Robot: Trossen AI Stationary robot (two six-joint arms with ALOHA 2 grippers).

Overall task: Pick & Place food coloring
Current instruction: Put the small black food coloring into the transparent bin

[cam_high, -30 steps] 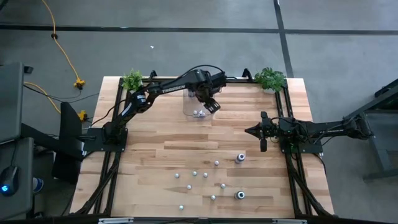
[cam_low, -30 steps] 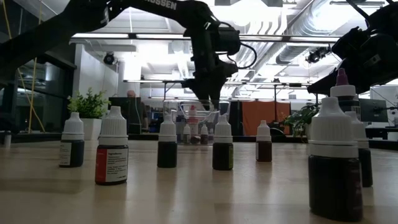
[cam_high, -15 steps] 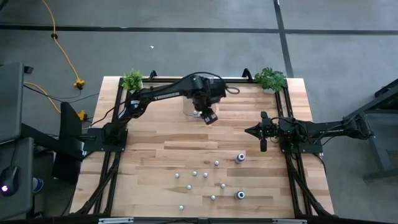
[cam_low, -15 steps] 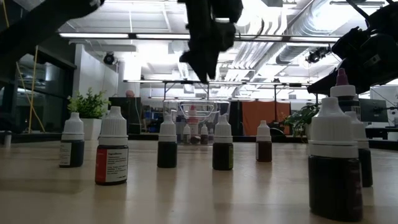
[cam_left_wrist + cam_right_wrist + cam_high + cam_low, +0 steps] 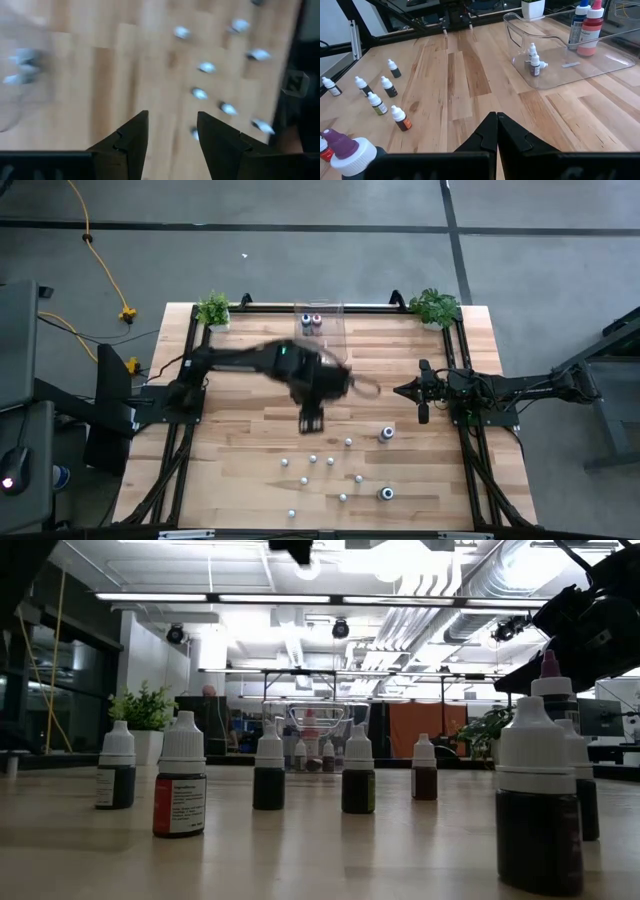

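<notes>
The left gripper [image 5: 309,421] hangs over mid-table, its dark fingers [image 5: 131,139] parted with bare wood between them and nothing held, and the small white-capped food coloring bottles [image 5: 313,459] stand upright just ahead of its tips toward the near edge, so this arm looks much the nearer one for the next pick. Further back, the clear plastic bin [image 5: 555,55] at the far edge holds a few bottles. The right gripper [image 5: 422,403] waits by its own side with fingers pressed together and empty, and the left arm's blur hides fine detail.
</notes>
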